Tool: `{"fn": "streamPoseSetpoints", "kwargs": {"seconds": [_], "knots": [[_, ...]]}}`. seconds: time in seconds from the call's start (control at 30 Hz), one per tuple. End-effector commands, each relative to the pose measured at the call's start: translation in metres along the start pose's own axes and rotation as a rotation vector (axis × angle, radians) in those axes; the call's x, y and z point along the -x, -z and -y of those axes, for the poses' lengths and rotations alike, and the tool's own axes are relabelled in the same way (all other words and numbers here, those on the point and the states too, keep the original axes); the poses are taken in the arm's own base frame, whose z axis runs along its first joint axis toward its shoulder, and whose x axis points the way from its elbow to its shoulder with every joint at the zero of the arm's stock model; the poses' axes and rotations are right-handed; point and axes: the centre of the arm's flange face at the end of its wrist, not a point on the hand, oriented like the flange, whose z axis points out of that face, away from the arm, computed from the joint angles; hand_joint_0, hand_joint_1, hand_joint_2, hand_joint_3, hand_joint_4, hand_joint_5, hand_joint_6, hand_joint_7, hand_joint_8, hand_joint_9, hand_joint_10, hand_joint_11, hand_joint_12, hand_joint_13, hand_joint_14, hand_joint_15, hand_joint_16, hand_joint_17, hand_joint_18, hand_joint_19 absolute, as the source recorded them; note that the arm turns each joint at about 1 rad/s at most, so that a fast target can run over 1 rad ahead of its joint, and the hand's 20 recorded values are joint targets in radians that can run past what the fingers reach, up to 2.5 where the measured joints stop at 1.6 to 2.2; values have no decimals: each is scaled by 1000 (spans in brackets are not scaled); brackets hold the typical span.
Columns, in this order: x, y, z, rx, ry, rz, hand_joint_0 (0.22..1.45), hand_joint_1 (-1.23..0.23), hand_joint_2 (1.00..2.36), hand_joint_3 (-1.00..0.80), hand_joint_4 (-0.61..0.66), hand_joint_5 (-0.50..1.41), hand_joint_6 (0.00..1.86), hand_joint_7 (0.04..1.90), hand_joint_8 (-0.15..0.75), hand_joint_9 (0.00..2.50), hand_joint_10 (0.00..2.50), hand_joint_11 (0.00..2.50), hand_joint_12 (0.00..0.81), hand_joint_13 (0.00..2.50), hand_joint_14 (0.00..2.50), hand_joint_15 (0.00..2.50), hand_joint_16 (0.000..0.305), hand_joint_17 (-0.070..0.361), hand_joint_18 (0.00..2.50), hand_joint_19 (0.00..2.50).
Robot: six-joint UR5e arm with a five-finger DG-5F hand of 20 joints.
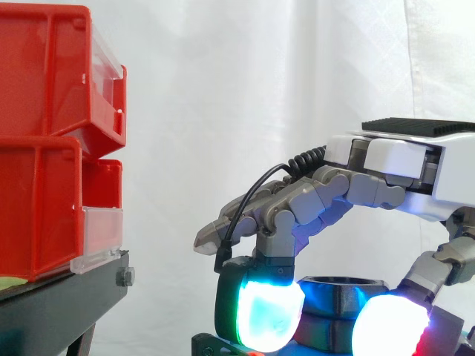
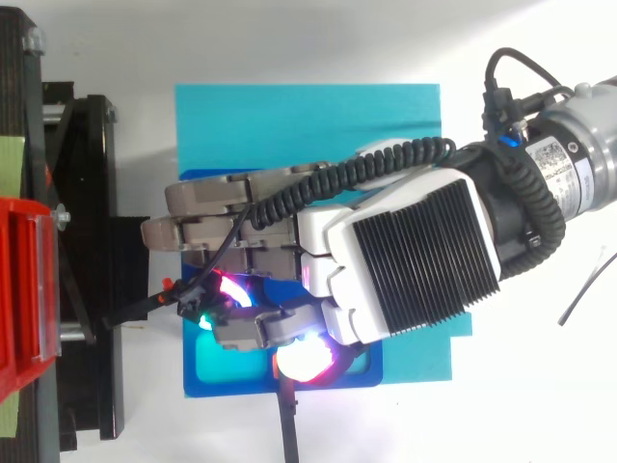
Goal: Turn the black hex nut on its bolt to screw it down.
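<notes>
The hand [image 1: 401, 167] pinches the nut [image 1: 338, 293] between its glowing pads [image 1: 260, 311], but a shallow hold could slip, turning the hand without the nut.

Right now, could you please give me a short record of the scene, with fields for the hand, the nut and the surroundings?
hand: low over the fixture, coming in from the right in the side view
grip: a glowing finger pad and the thumb pad flank the black hex nut, apparently pinching it
nut position: over the blue base, under the palm
blue base: lies on a cyan sheet
red bins: stacked on the black stand, left of the hand, apart from it
</notes>
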Motion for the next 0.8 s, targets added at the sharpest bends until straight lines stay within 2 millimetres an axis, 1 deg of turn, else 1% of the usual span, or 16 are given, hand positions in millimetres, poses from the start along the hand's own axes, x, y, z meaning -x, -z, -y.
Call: {"fn": "streamPoseSetpoints", "kwargs": {"seconds": [0.0, 0.27, 0.4, 0.53, 0.77], "knots": [[0, 0, 1, -2, 1, 2, 494, -498, 1001, -480, 87, -188, 762, 936, 285, 746, 5, 129, 318, 516, 2, 70, 51, 114, 454, 177], [0, 1, 2, -3, 0, -1, 522, -492, 1009, -413, 85, -181, 755, 963, 298, 749, 3, 83, 311, 521, 4, 101, 49, 110, 451, 180], [0, 2, 3, -5, 2, 1, 535, -517, 1011, -367, 89, -177, 753, 975, 304, 742, 2, 63, 313, 534, 4, 111, 48, 107, 454, 181], [0, 1, 3, -5, 3, 4, 538, -537, 1012, -360, 88, -177, 754, 981, 307, 740, 1, 68, 312, 538, 4, 112, 47, 106, 458, 174], [0, 2, 5, -9, 5, 7, 543, -547, 1015, -318, 87, -181, 783, 956, 311, 744, 1, 52, 313, 547, 5, 130, 47, 106, 463, 173]]}}
